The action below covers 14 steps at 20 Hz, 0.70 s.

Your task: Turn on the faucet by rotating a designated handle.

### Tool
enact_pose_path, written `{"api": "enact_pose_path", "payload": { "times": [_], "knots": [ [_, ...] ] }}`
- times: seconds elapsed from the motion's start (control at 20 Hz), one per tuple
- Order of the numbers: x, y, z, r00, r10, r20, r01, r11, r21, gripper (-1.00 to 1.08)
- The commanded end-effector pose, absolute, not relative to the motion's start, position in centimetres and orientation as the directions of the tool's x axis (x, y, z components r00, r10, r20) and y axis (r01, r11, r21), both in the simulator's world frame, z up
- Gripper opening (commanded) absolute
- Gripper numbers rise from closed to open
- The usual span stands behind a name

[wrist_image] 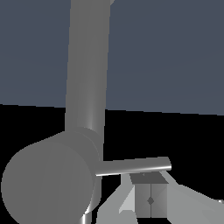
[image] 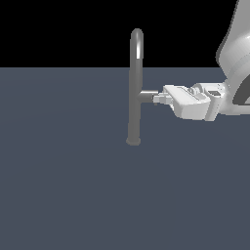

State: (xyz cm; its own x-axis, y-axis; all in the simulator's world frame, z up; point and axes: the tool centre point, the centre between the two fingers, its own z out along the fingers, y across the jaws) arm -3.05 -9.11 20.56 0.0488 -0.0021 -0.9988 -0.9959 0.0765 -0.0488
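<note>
The faucet (image: 135,83) is a tall grey tube with an arched top, standing on a small round base. A short stub (image: 148,94) sticks out toward the exterior view's right. My gripper (image: 157,99) lies level at the stub's end, coming from that right side. In the exterior view the handle is hidden by the fingers. In the wrist view the faucet tube (wrist_image: 87,65) and the stub's round end (wrist_image: 48,183) are close up. The thin handle (wrist_image: 135,166) sticks out sideways from the stub. My gripper (wrist_image: 151,194) is shut and empty, fingertips together right beside the handle.
A flat dark blue-grey floor (image: 73,185) spreads around the faucet. The white arm (image: 234,58) comes in from the exterior view's upper right.
</note>
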Motion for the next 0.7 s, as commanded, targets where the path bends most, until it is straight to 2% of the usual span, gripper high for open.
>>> {"api": "enact_pose_path", "payload": {
  "times": [0.0,0.3,0.35,0.4,0.65],
  "knots": [
    [-3.0,-9.1,18.6,0.026,-0.002,-1.000,-0.996,0.081,-0.026,-1.00],
    [-2.6,-9.2,15.5,0.003,0.000,-1.000,-0.997,0.083,-0.003,-1.00],
    [-2.6,-9.2,15.5,0.003,0.000,-1.000,-0.997,0.083,-0.003,-1.00],
    [-1.9,-9.2,19.1,0.062,0.003,-0.998,-0.996,0.069,-0.062,-1.00],
    [-1.1,-9.3,17.1,0.040,0.002,-0.999,-0.996,0.074,-0.039,-1.00]
  ]
}}
